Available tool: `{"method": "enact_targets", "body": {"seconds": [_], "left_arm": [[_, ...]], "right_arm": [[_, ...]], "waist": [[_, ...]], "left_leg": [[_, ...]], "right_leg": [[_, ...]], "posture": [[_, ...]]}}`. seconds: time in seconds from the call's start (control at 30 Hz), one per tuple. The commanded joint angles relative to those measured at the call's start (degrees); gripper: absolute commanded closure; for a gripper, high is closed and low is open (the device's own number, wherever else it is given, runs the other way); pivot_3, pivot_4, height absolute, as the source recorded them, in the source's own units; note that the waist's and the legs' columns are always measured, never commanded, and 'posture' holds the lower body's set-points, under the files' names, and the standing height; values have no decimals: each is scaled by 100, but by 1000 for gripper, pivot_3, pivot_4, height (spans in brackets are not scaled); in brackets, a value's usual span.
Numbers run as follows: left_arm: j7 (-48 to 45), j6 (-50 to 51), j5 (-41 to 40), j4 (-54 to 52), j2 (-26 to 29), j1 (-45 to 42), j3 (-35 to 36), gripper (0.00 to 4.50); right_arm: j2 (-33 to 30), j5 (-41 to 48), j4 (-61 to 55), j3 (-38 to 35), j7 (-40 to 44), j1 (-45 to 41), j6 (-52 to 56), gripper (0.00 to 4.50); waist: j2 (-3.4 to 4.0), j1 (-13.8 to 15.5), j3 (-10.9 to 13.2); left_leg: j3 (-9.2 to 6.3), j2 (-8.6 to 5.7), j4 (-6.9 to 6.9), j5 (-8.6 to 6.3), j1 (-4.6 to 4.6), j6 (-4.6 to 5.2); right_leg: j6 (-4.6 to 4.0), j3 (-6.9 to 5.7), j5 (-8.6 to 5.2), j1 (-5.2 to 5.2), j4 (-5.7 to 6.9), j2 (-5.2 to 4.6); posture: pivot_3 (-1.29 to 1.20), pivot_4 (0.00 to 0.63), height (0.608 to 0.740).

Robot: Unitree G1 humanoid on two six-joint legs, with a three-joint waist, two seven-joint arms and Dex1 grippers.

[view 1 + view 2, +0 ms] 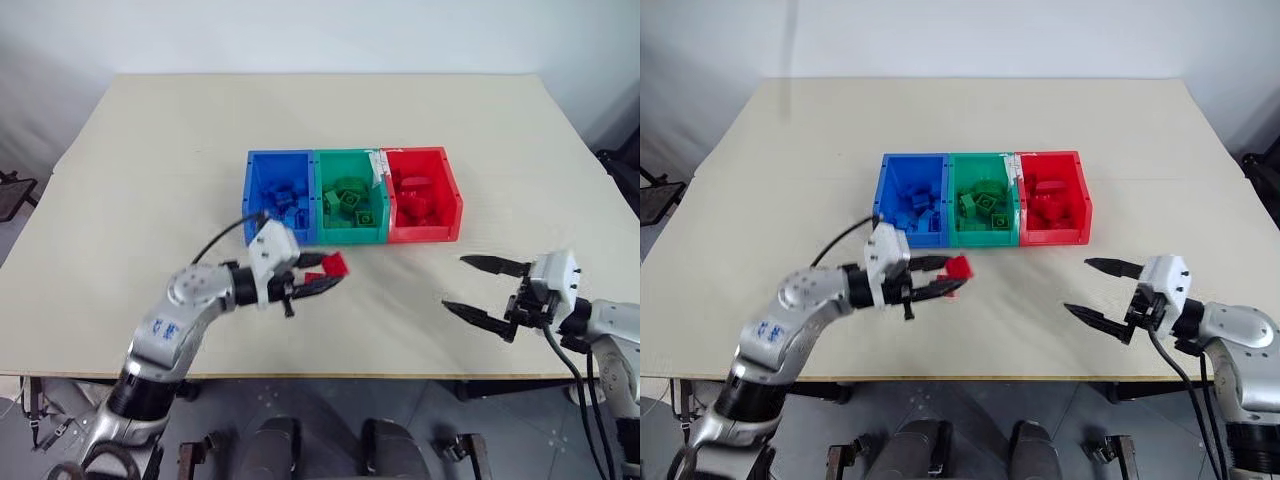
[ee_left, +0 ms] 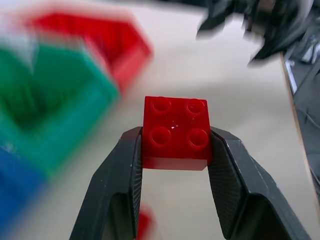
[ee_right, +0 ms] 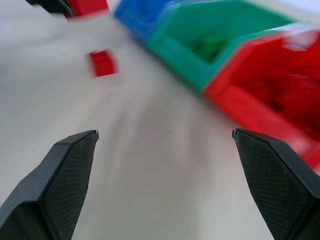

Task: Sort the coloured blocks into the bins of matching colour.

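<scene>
My left gripper is shut on a red studded block, held above the table just in front of the green bin. In the left wrist view the block sits square between both fingers. A second red block lies on the table below it. The blue bin, green bin and red bin stand joined in a row at mid-table, each holding several blocks of its own colour. My right gripper stands open and empty to the front right of the red bin.
The pale table top is bare around the bins but for the one loose red block. Its front edge runs close under both arms. A black cable loops off my left wrist.
</scene>
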Motion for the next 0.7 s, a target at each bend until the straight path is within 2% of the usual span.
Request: {"method": "enact_targets", "body": {"seconds": [0.03,0.13,0.3,0.47,0.57,0.6,0.7], "left_arm": [[-18,-743,507,1155,-387,-937,-324,3017],[251,-1647,1080,2995,-1003,-2114,-490,3017],[235,-3060,1597,5524,-1687,-3348,-516,3017],[591,-3794,1868,7447,-2228,-4165,-316,3017],[782,-3984,1937,8025,-2386,-4435,-157,3017],[832,-4060,1957,8128,-2414,-4488,-107,2295],[656,-4231,1900,8237,-2466,-4560,61,1373]], "right_arm": [[245,168,-399,-502,-769,153,87,0],[509,209,-766,-753,-1284,472,139,0],[719,202,-1244,-790,-1647,880,143,0],[899,208,-1691,-707,-1991,1083,199,0],[1026,188,-1929,-617,-2174,1154,257,0],[1061,184,-1997,-592,-2228,1176,275,0],[1136,196,-2106,-508,-2323,1226,314,0]], "waist": [[-1,19,0],[-3,87,1],[-7,44,4],[-15,29,8],[-17,35,10],[-17,34,10],[-17,35,10]], "left_leg": [[8,-13,1,0,0,0],[29,-34,5,2,-4,3],[54,-45,-5,3,-14,14],[67,-41,-12,1,-14,18],[67,-42,-9,0,-17,21],[66,-42,-9,0,-17,21],[65,-42,-8,0,-18,21]], "right_leg": [[0,0,0,0,0,1],[3,-1,2,-1,13,1],[15,4,8,-10,4,-5],[17,3,8,-18,2,-6],[17,4,9,-19,2,-7],[18,4,9,-19,3,-7],[18,4,9,-21,5,-7]], "posture": [[0,150,740],[0,150,740],[0,150,740],[0,150,740],[0,150,740],[0,150,740],[0,150,740]]}}
